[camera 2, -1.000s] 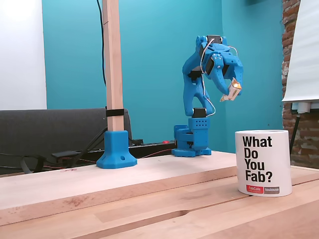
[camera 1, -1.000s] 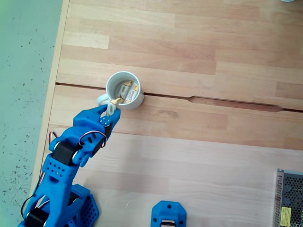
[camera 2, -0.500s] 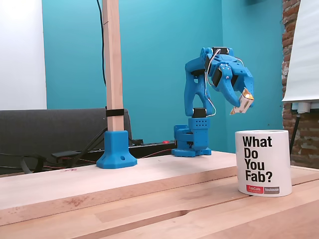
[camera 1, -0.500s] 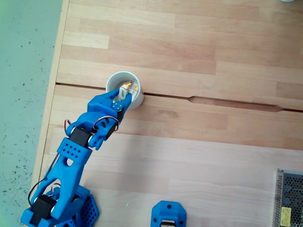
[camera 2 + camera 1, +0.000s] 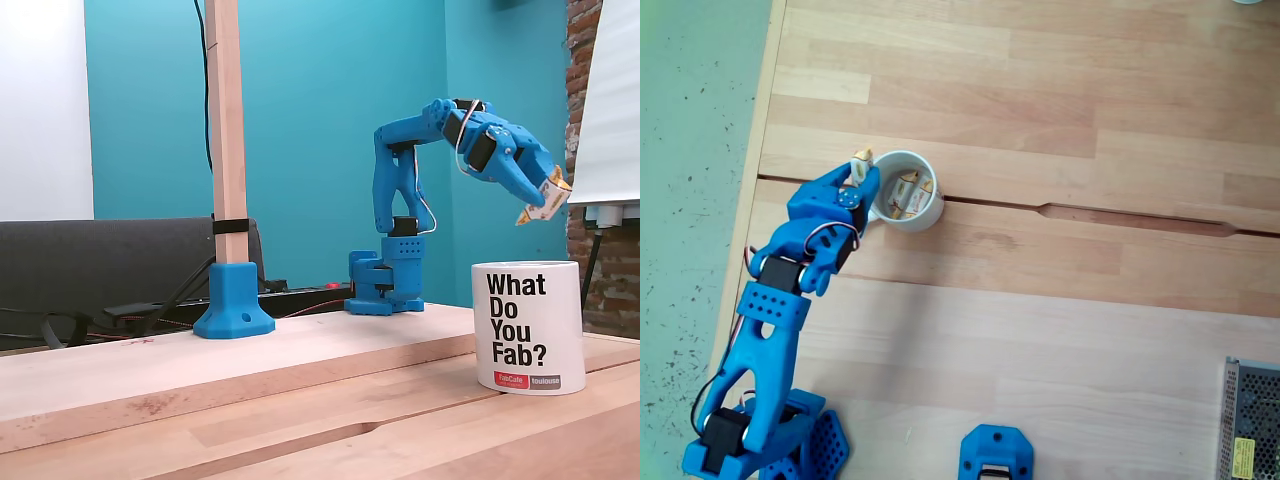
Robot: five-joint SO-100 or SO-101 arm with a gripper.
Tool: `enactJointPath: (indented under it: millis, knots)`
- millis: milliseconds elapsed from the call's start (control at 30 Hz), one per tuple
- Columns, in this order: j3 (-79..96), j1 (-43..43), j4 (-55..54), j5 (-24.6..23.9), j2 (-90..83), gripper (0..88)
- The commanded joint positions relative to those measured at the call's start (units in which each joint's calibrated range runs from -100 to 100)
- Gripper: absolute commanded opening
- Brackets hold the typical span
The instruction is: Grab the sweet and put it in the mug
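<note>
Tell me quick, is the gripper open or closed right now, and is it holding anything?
Gripper: closed on a sweet, held above the mug near its rim.

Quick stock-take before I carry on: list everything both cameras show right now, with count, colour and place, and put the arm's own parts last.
mug: one, white, black "What Do You Fab?" lettering, on the wooden table near its left edge in the top-down fixed view.
sweets in mug: at least two, white with yellow-orange ends, lying inside.
sweet: one, white with orange ends, held in the gripper above the mug's rim.
table: one, light wood planks.
blue mount: one, bottom edge of the table.
metal mesh box: one, grey, bottom right corner.
wooden post: one, upright in a blue base.
arm: one, blue.
gripper: one, blue, shut on the sweet.
</note>
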Motion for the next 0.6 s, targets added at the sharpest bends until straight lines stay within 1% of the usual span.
enactJointPath:
  millis: [0, 167, 333, 567]
  knots:
    - [-0.4, -0.5, -1.2, 0.1, -0.5, 0.0]
    - [-0.3, 0.1, -1.2, 0.1, -0.2, 0.0]
    - [-0.3, 4.3, -1.1, 0.2, -0.1, 0.0]
    - [-0.1, 5.1, -0.9, 0.3, 0.0, 0.0]
